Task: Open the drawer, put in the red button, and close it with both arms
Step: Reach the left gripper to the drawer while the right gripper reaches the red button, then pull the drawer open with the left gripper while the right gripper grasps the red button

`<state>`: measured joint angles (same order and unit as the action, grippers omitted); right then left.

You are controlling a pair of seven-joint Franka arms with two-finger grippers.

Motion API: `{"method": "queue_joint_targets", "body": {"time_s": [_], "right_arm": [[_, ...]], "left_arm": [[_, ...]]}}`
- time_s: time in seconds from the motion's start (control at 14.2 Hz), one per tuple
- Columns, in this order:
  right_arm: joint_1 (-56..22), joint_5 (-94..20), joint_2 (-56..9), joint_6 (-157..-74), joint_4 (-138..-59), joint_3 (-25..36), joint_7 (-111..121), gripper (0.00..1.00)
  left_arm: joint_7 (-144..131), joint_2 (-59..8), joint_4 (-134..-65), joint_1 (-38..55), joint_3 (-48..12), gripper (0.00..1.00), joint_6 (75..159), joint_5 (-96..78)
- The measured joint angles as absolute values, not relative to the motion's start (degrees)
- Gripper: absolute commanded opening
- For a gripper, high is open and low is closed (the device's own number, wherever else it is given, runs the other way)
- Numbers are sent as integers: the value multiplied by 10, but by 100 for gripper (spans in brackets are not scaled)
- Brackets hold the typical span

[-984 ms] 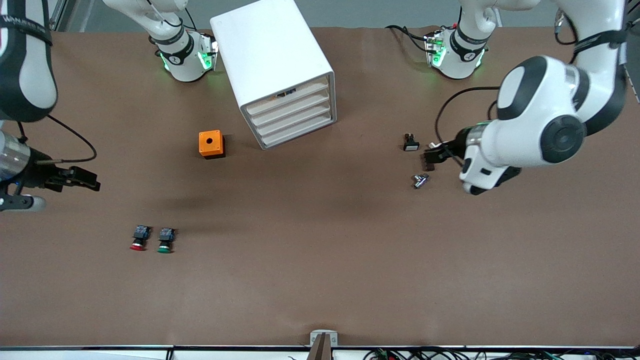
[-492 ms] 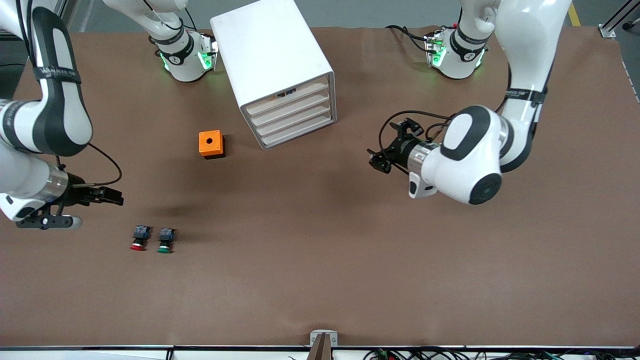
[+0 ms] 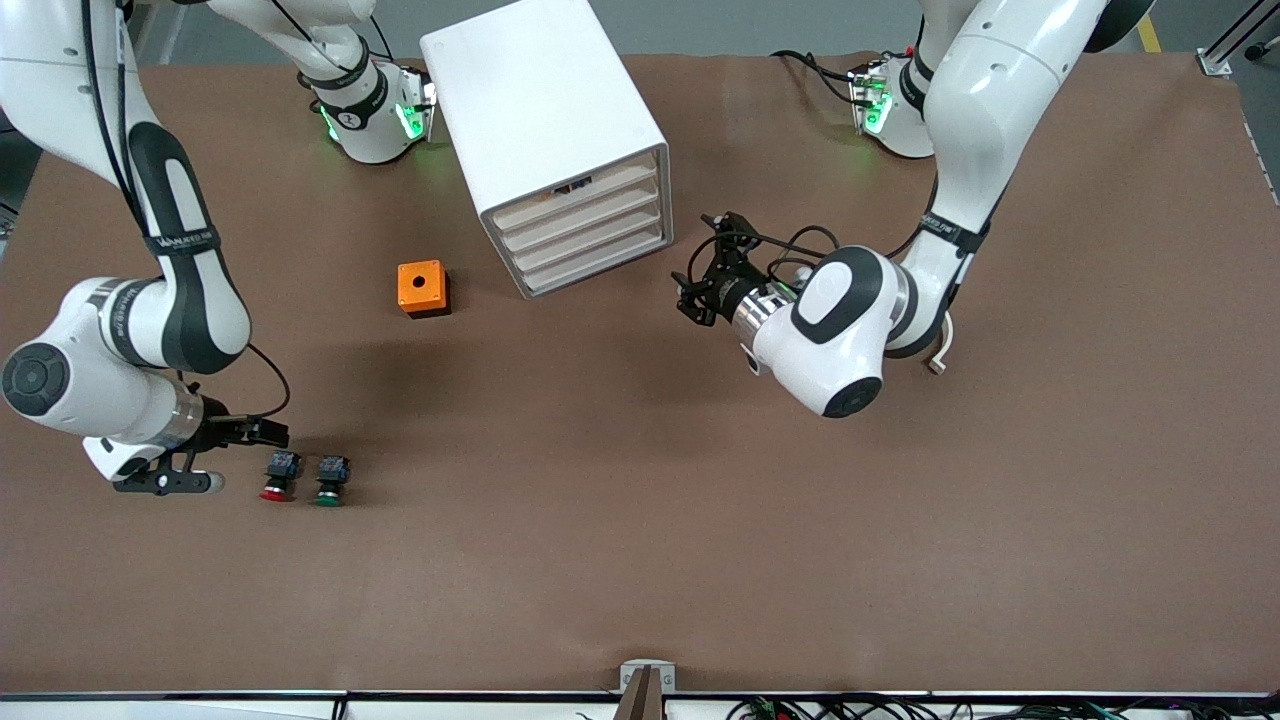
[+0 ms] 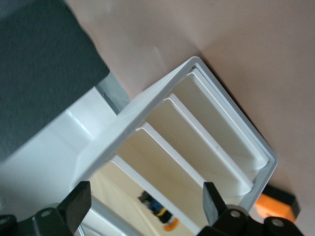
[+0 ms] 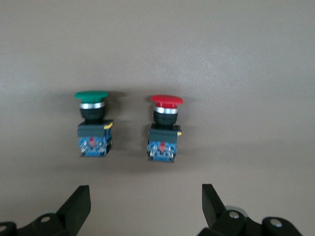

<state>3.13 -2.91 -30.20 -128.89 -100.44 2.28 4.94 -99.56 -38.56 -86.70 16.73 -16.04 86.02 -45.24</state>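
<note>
The white cabinet (image 3: pixel 540 120) stands toward the robots' side, with all of its stacked drawers pushed in. The drawer (image 3: pixel 583 216) is second from the top. My left gripper (image 3: pixel 700 282) hovers open just off the cabinet's front, toward the left arm's end. In the left wrist view the drawer fronts fill the space between my left gripper's (image 4: pixel 146 197) fingers. The red button (image 3: pixel 277 478) lies on the table beside a green one (image 3: pixel 330 480). My right gripper (image 3: pixel 268 432) is open, still well above the table and just short of the red button (image 5: pixel 165 129). Nothing is between the fingers of my right gripper (image 5: pixel 145 197).
An orange box (image 3: pixel 421 287) with a round hole sits beside the cabinet, toward the right arm's end. A small dark part (image 3: pixel 572 185) shows in the gap above the top drawer. The green button (image 5: pixel 93 123) lies a finger's width from the red one.
Both arms swung inward. The left gripper travelled from the left arm's end to the cabinet's front. The right gripper dropped toward the red button. Both stayed open.
</note>
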Motion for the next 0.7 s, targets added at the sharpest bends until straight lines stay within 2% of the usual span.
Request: {"method": "queue_joint_targets", "body": {"time_s": [0.42, 0.7], "right_arm": [[37, -57, -360, -1361, -1005, 27, 45, 100], [40, -74, -379, -1382, -1005, 28, 44, 100]], "left_arm": [[-1145, -455, -863, 163, -170, 100, 884, -481], [-1181, -484, -863, 164, -183, 71, 885, -514]]}}
